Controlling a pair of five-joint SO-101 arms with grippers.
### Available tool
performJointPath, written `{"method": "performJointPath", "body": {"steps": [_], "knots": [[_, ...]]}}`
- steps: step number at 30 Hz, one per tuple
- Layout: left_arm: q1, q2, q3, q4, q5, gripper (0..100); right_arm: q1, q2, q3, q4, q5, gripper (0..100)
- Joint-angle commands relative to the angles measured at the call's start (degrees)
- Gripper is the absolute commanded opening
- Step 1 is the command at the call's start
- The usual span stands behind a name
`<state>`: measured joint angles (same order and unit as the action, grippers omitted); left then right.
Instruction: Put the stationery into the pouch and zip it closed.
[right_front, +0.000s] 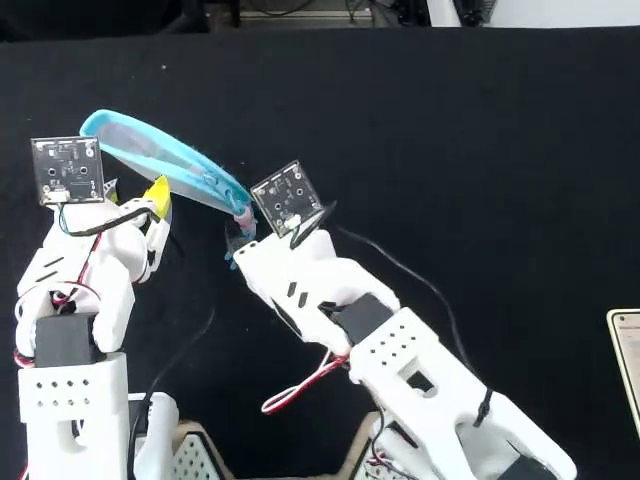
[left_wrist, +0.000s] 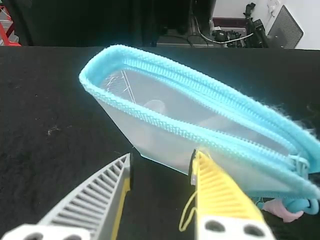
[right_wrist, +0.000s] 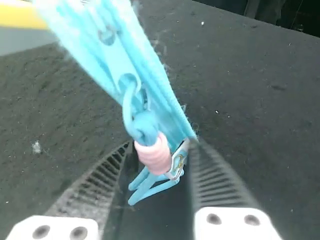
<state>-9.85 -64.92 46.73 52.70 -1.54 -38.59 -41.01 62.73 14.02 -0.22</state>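
Pouch (left_wrist: 165, 135) is translucent, blue zip (left_wrist: 200, 87) gaping, pull (right_wrist: 147, 145) between spread right gripper (right_wrist: 162, 146); left gripper (left_wrist: 161, 162) spread.

The pouch (left_wrist: 165, 125) has smooth see-through plastic sides and a fuzzy cloth zip band (left_wrist: 200, 95). The counter (right_front: 450, 130) is matt, slightly rough cloth. The left claw (left_wrist: 161, 159) and right claw (right_wrist: 161, 146) are ribbed matt plastic.

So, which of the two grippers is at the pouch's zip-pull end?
The right gripper: the pink-beaded zip pull sits between its fingers. The left gripper, with one yellow finger, is beside the pouch's clear wall.
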Motion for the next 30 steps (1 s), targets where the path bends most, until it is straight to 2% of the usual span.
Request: {"method": "performJointPath", "body": {"steps": [1, 8, 13, 25, 30], "knots": [[0.8, -0.8, -0.9, -0.7, 0.6, 20, 0.9, -5.0, -0.1, -0.8, 3.9, 1.5], [0.8, -0.8, -0.9, -0.7, 0.6, 20, 0.9, -15.5, 2.3, 4.9, 4.9, 1.5], [0.8, -0.8, -1.0, -0.7, 0.6, 20, 0.5, -16.3, 2.9, 9.6, 4.9, 1.6], [0.8, -0.8, -1.0, -0.7, 0.6, 20, -4.1, -16.2, 9.3, -1.8, 4.9, 1.7], [0.8, -0.8, -1.0, -0.7, 0.6, 20, -3.9, -16.2, 10.9, -1.7, 4.5, 14.1]]}}
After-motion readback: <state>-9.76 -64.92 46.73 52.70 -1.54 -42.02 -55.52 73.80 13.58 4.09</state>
